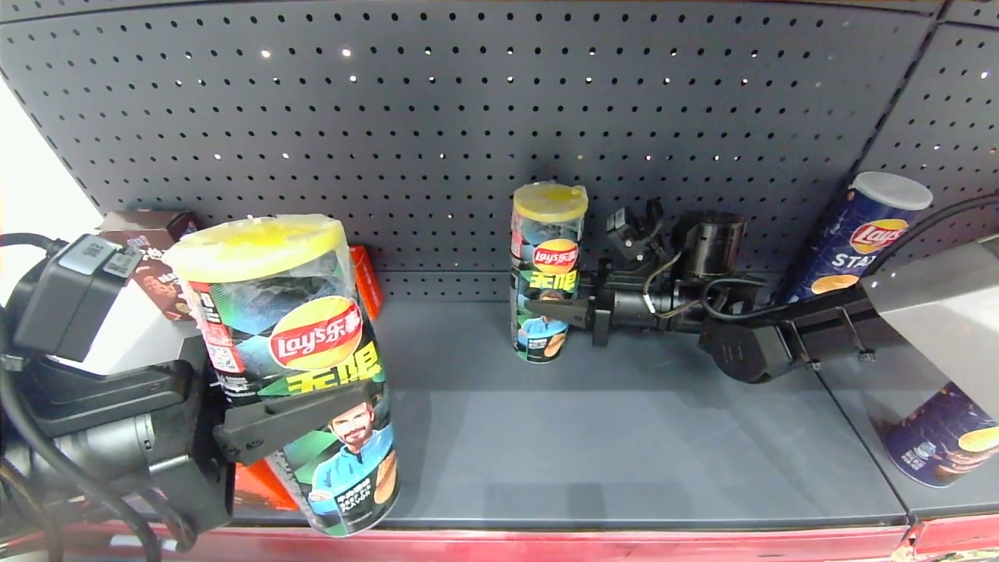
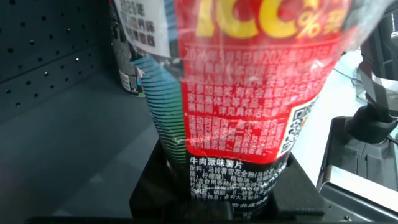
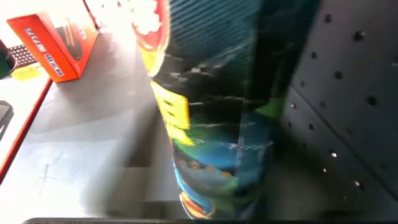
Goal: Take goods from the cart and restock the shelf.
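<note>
L gripper (image 1: 300,421): clamped on front can (image 1: 281,336), near-upright at shelf (image 1: 640,437) front-left, prob. for set-down.
R gripper (image 1: 563,312): at back can (image 1: 548,250); clamped or loose, can't tell.
Back can: stands by pegboard (image 1: 468,117), leaving front room.

1. Left gripper (image 1: 293,421) clamps the near can (image 1: 289,367) around its lower half, jaws level, wrist to the can's left
2. Right gripper (image 1: 558,312), wrist level and outstretched behind it, sits at the far can (image 1: 546,265) around mid-height
</note>
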Controlling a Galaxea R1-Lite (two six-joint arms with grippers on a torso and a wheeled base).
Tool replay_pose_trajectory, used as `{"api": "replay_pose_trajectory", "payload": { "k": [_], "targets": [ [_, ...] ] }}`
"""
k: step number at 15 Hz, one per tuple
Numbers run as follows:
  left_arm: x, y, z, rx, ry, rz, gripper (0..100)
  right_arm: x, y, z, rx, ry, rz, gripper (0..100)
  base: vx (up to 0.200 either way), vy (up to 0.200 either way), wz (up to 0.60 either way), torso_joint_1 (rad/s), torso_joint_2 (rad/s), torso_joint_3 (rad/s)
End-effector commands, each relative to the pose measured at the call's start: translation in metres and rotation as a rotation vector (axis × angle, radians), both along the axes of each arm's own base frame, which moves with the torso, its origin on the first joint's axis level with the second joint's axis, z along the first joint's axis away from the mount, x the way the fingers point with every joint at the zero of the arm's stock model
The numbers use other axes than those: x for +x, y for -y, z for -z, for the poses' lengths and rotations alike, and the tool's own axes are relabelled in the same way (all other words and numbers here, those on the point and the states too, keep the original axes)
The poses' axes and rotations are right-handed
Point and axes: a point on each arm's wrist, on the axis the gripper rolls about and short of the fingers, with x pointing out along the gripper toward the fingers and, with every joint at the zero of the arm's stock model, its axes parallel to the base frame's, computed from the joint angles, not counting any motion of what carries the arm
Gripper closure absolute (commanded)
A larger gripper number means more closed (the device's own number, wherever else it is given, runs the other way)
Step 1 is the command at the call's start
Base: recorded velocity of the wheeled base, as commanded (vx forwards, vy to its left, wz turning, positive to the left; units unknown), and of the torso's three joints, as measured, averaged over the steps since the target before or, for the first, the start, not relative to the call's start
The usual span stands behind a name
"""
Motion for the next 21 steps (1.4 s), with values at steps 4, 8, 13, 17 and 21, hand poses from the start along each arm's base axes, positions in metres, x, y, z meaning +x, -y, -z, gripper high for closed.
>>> {"api": "replay_pose_trajectory", "payload": {
  "k": [4, 8, 13, 17, 21],
  "targets": [
    [-0.003, -0.001, 0.005, 0.005, -0.017, -0.002, 100, -0.009, 0.004, -0.008, 0.004, 0.007, 0.002, 100, 0.000, 0.000, 0.00, 0.000, 0.00, 0.000],
    [-0.002, -0.001, 0.002, 0.001, -0.005, -0.003, 100, -0.041, 0.010, -0.029, 0.011, 0.023, 0.019, 100, 0.000, 0.000, 0.00, 0.000, 0.00, 0.000],
    [-0.003, -0.002, 0.004, 0.004, -0.012, -0.008, 100, -0.122, 0.003, -0.027, -0.009, -0.003, 0.022, 100, 0.000, 0.000, 0.00, 0.000, 0.00, 0.000],
    [-0.005, -0.003, 0.002, -0.001, -0.001, -0.012, 100, -0.153, 0.013, 0.006, -0.017, -0.012, 0.010, 100, 0.000, 0.000, 0.00, 0.000, 0.00, 0.000],
    [-0.004, -0.003, -0.002, -0.005, 0.010, -0.016, 100, -0.156, 0.016, 0.030, -0.031, -0.035, 0.005, 100, 0.000, 0.000, 0.00, 0.000, 0.00, 0.000]
  ]
}}
